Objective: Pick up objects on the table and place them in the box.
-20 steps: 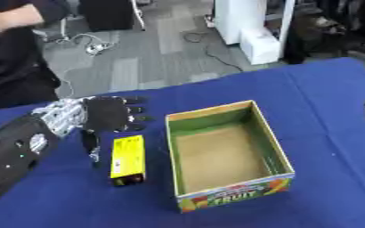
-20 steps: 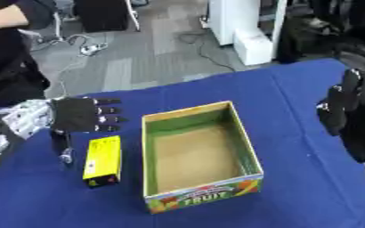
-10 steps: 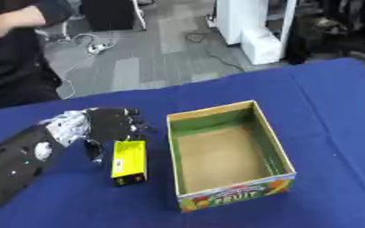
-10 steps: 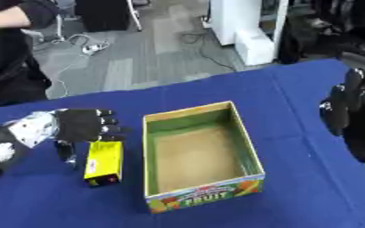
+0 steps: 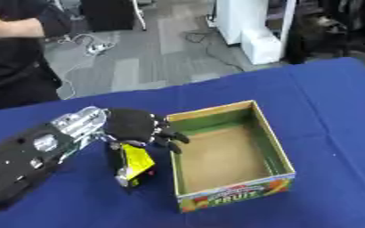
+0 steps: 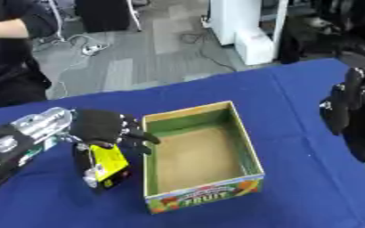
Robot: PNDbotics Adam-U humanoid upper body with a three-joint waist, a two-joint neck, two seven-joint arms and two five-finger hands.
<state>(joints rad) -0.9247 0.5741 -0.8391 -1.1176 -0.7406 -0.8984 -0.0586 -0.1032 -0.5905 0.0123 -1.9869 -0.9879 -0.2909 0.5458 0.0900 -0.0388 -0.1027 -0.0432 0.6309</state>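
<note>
A yellow and black pack [image 5: 135,164] sits at an angle on the blue table, just left of the box. My left hand [image 5: 134,126] sits over its top with the fingers stretched out past it. The open cardboard box [image 5: 277,147], green inside and printed "FRUIT" on its front, holds nothing that I can see. Some fingers of the left hand reach over the box's left wall. My right hand [image 6: 349,99] hangs at the right edge of the right eye view, fingers curled, apart from the box.
The blue cloth [image 5: 326,89] covers the whole table; its far edge runs diagonally behind the box. Beyond it lie grey floor, cables and a white unit [image 5: 252,26]. A person in black [image 5: 14,53] stands at the far left.
My left hand has come down onto the yellow pack. The pack, straight before, now sits at an angle. The right hand has stayed in place.
</note>
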